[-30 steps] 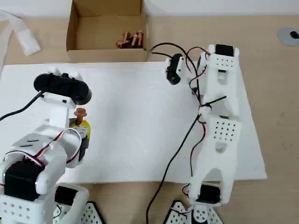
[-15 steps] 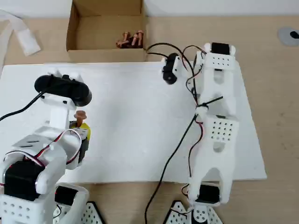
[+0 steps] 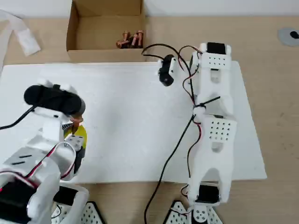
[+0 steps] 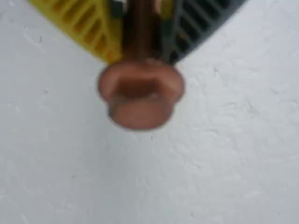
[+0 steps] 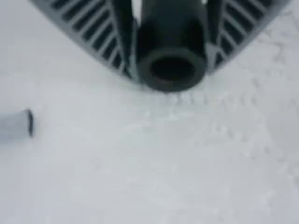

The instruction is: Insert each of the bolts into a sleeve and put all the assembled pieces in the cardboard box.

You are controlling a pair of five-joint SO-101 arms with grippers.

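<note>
My left gripper (image 4: 140,44) is shut on a copper bolt (image 4: 140,95), whose head points out past the yellow and dark fingers above the white mat. In the high view that bolt (image 3: 76,120) sits at the left arm's tip, partly under the wrist. My right gripper (image 5: 172,51) is shut on a dark sleeve (image 5: 172,65), open end facing the camera, just over the mat. The right arm (image 3: 212,107) stretches up the mat's right side. The cardboard box (image 3: 74,32) at the back holds several copper assembled pieces (image 3: 131,39).
A white foam mat (image 3: 135,126) covers most of the wooden table. A small grey piece (image 5: 18,123) lies on the mat near the right gripper. A black camera module (image 3: 165,72) and loose cables hang beside the right arm.
The left arm has swung left and back toward its base with the bolt. The right arm has shifted slightly left and toward the box.
</note>
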